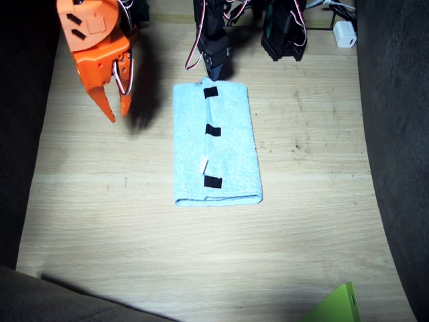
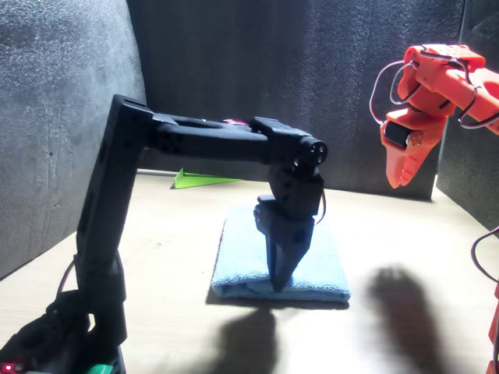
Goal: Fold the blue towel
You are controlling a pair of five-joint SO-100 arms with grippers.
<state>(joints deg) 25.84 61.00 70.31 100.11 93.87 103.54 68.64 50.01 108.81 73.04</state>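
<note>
Folded blue towel (image 1: 216, 144) lies lengthwise away from the arms; left gripper (image 2: 279, 280) is at its edge; right gripper (image 1: 115, 106) hangs slightly spread.

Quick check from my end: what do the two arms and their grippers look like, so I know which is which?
The right arm is bright orange plastic with pointed orange fingers on its gripper and red, white and black wires looped beside it. The left arm is all black, boxy links with a round joint at the wrist, a tapered black gripper, and thin red and white wires.
</note>
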